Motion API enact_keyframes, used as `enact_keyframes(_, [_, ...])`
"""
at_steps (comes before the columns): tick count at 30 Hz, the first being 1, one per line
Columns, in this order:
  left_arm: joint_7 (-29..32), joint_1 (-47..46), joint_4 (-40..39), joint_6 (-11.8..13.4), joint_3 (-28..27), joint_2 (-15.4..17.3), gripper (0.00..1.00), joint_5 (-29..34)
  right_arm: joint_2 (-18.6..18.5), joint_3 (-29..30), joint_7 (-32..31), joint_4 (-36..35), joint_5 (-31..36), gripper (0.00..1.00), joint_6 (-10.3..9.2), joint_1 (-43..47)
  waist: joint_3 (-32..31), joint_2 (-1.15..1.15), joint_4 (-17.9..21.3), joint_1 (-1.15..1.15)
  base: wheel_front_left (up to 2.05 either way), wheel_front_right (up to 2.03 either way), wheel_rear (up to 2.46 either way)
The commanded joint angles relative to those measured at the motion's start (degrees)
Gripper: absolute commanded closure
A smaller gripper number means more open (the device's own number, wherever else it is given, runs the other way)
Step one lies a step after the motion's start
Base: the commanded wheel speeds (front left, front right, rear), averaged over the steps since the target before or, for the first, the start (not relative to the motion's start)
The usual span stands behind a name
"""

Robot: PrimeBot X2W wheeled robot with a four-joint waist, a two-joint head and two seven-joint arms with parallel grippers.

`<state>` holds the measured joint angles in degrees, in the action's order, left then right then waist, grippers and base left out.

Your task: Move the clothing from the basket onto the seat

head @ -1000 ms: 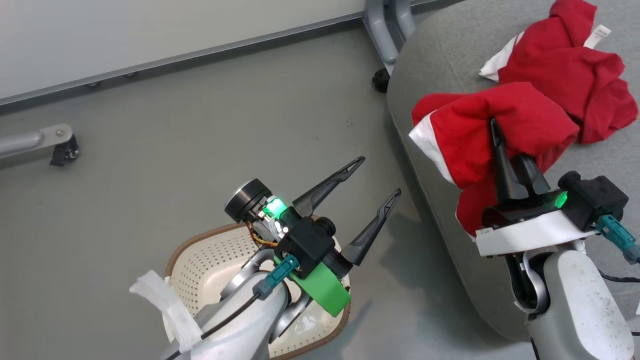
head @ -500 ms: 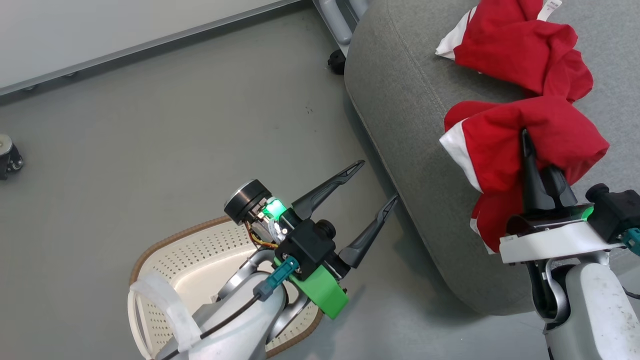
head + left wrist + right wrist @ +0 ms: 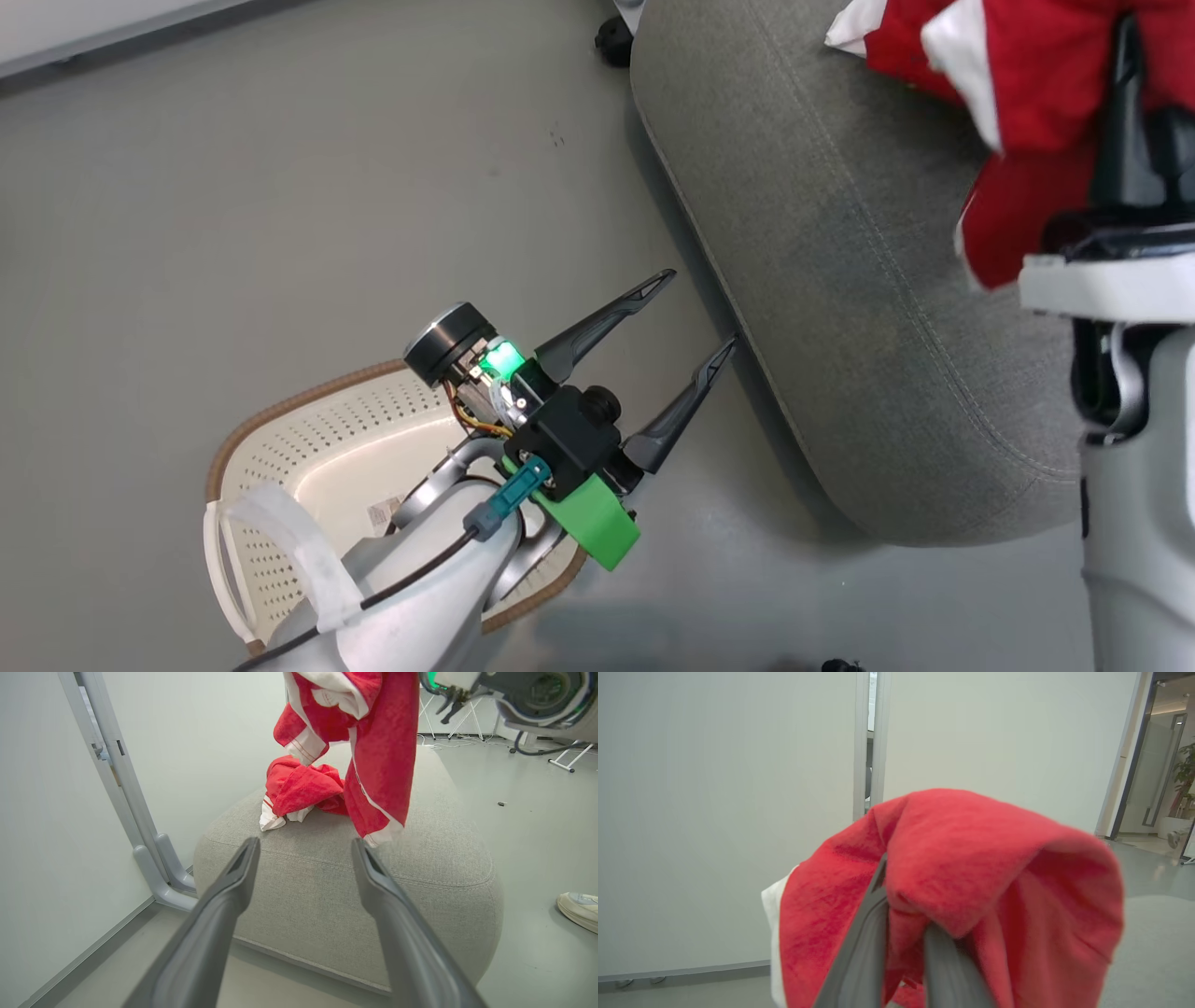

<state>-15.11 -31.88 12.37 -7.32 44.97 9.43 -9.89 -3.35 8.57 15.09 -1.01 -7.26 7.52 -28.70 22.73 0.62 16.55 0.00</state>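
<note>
My right gripper (image 3: 1144, 84) is shut on one red garment (image 3: 1036, 84) with white trim, holding it up over the grey seat (image 3: 840, 243). In the left wrist view this garment (image 3: 383, 765) hangs down with its lower hem just above the seat (image 3: 350, 896), beside the other red garment (image 3: 299, 788) that lies crumpled on the cushion. In the right wrist view the fabric (image 3: 971, 858) drapes over my right gripper (image 3: 906, 900). My left gripper (image 3: 702, 308) is open above the floor beside the cream basket (image 3: 280, 411), with nothing between its fingers (image 3: 233, 891).
The basket stands on the grey floor at the lower left, a label sticker (image 3: 383, 511) showing on its bottom. A grey metal frame leg (image 3: 145, 844) rises beside the seat by the wall. A shoe (image 3: 579, 910) rests on the floor to the seat's right.
The head camera has shifted. My right gripper has carried the held garment higher and further over the seat. The left gripper stays open beside the basket.
</note>
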Motion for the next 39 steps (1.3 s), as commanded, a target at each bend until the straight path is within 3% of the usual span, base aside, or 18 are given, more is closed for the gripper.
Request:
enact_keyframes(1, [0.17,-1.35,-0.27,-0.22,0.13,0.62,0.0,0.42,-0.97,0.81,0.12,0.02,0.68,1.0,-0.06,-2.98,3.7,-0.62,-0.15,0.0,0.0,0.0,0.0])
enact_keyframes(14, [1.73,-6.72,-3.28,-0.23,1.36,3.82,0.0,1.13,-9.82,10.24,0.11,8.83,2.88,1.0,-0.06,-27.96,17.33,-0.62,-2.26,0.0,0.0,0.0,0.0])
enact_keyframes(20, [2.07,-8.15,-4.44,-0.23,1.49,5.2,0.0,1.49,-11.79,15.14,0.11,16.46,4.18,1.0,-0.06,-34.07,20.78,-0.62,-2.68,0.0,0.0,0.0,0.0])
enact_keyframes(25, [2.35,-8.42,-5.08,0.11,1.23,6.07,0.0,1.38,-10.13,16.41,0.11,21.87,6.64,1.0,-0.07,-33.31,22.22,-0.62,-2.67,0.0,0.0,0.0,0.0])
enact_keyframes(30, [2.6,-8.65,-5.4,0.39,1.23,6.71,0.0,1.2,-6.21,18.82,0.11,24.8,8.54,1.0,-0.07,-30.04,22.9,-0.62,-2.75,0.0,0.0,0.0,0.0])
enact_keyframes(39, [2.32,-8.91,-4.93,0.76,1.39,7.02,0.0,0.53,-3.62,20.21,0.11,28.02,6.71,1.0,-0.06,-25.86,21.83,-0.62,-2.71,0.0,0.0,0.0,0.0])
